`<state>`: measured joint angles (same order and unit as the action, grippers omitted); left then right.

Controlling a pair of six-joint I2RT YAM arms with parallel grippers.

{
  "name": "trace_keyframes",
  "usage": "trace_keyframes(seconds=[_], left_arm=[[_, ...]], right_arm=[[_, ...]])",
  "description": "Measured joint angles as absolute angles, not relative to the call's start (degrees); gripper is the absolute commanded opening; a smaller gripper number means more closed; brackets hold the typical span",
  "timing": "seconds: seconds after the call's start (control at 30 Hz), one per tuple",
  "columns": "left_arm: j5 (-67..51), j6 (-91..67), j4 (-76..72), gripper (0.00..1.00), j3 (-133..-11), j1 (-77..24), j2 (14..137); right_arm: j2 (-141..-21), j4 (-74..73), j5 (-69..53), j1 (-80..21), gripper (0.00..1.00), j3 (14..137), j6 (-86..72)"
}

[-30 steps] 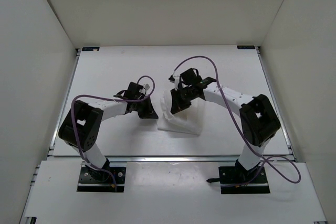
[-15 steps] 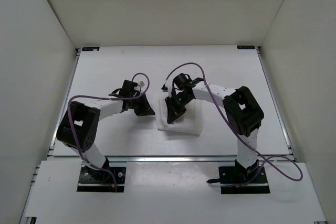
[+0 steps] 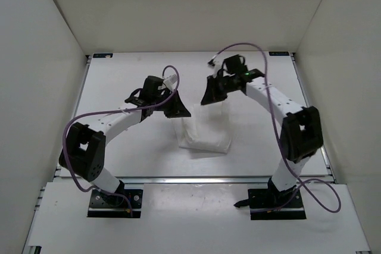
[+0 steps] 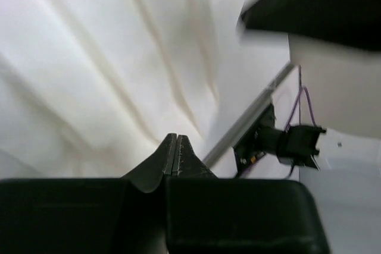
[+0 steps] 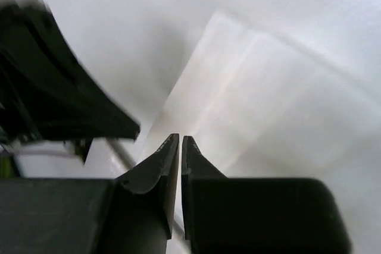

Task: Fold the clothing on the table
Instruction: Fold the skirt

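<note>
White matte table (image 3: 119,87), edged by thin metal rails (image 3: 196,178), black brackets (image 3: 102,55) at far corners. Bears rumpled white clothing (image 3: 205,141) near the middle, toward the front rail.

White-and-black arms (image 3: 119,124), purple cables (image 3: 241,44)

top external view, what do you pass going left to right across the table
left arm's elbow → left gripper → right gripper → right arm's elbow; the clothing overlaps both grippers, so left out

White clothing (image 3: 205,136), faint crease lines; white matte table (image 3: 119,81); purple cables (image 3: 238,44).
</note>
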<state>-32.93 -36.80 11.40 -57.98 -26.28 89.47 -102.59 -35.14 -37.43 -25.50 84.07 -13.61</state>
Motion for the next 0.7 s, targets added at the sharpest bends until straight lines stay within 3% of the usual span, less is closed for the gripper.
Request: trace_keyframes(seconds=[0.27, 0.47, 0.7], left_arm=[[-34.94, -37.30, 8.10, 0.00, -58.00, -34.96, 89.56], [-33.74, -35.81, 7.25, 0.00, -53.91, -38.89, 91.85], [-33.56, -35.14, 5.19, 0.00, -41.67, -36.12, 97.27]], right_arm=[[-85.73, -28.45, -33.69, -12.01, 0.00, 70.24, -15.25], [-84.90, -27.92, -32.71, -8.43, 0.00, 57.89, -16.32], [-83.02, -29.19, -31.57, -6.04, 0.08, 57.82, -15.75]])
